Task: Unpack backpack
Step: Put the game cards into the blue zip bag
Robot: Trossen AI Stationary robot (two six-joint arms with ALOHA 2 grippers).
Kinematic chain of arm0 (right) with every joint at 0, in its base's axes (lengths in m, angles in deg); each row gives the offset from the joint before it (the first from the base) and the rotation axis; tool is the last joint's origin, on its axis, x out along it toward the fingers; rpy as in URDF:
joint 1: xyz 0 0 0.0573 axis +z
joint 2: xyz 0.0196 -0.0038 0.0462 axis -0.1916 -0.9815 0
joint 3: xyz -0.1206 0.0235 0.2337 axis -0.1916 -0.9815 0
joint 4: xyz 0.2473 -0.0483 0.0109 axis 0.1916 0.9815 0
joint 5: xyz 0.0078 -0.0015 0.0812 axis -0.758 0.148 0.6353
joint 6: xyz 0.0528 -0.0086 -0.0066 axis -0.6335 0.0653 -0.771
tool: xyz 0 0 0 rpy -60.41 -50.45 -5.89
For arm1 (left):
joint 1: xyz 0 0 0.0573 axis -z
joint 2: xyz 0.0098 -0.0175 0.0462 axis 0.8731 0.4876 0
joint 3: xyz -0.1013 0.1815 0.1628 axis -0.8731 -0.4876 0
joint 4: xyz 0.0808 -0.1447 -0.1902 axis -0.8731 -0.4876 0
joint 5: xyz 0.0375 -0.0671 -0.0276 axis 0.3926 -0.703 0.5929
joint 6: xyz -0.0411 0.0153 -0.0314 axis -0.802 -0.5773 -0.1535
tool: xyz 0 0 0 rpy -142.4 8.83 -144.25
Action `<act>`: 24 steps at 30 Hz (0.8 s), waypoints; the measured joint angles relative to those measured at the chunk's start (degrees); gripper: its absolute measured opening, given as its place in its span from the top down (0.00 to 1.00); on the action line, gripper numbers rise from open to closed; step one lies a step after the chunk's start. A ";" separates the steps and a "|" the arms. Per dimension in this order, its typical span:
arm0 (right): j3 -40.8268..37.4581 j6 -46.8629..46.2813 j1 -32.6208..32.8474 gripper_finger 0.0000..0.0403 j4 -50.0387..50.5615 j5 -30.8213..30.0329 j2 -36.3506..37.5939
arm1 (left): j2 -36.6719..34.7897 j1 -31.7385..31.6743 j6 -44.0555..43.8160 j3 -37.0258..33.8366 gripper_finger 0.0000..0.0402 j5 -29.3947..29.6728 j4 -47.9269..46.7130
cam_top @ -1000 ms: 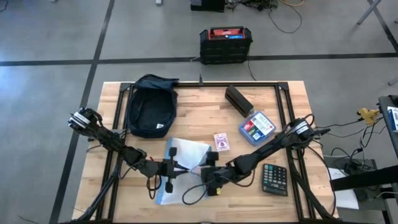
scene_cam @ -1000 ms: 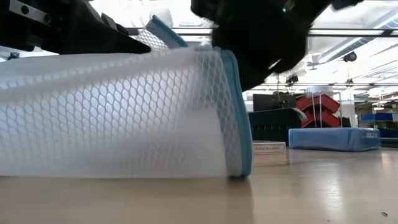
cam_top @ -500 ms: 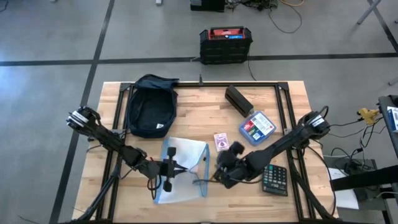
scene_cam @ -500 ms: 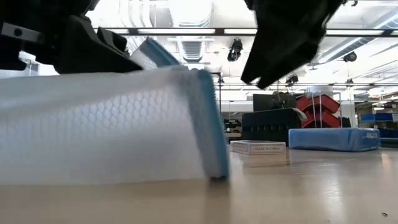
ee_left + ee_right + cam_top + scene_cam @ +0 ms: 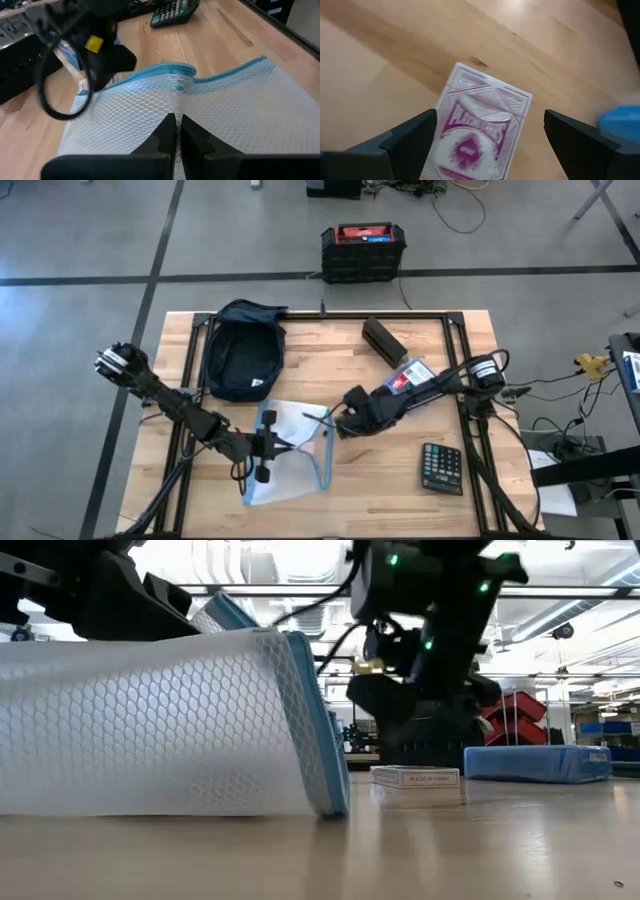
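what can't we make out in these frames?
- Mesh pouch contents: not discernible; the netting looks blank in the low and left wrist views.
- Card deck: in the high view the right gripper covers it; the right wrist view cuts off its lower end.
- Backpack interior: the high view shows it only as dark.
- Calculator keys: too small in the high view.
- Left gripper: shut on the pouch.

From overhead I can't see the purple-patterned card box (image 5: pixel 482 127); my right hand (image 5: pixel 345 420) covers it. The white mesh pouch with blue trim (image 5: pixel 170 720) runs off the low view's left edge.
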 joint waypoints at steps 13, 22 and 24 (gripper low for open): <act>-0.15 -5.36 -1.21 0.13 -1.92 3.15 -1.47 | 0.95 0.02 -2.40 -0.04 1.00 -0.11 -3.82; 0.10 -4.37 -1.11 0.13 -5.62 7.26 -5.40 | 0.95 0.06 -2.47 -0.04 1.00 -0.13 -4.05; 0.02 -3.68 -1.10 0.13 -6.12 7.36 -5.62 | 0.95 0.06 -2.53 -0.04 1.00 -0.13 -4.03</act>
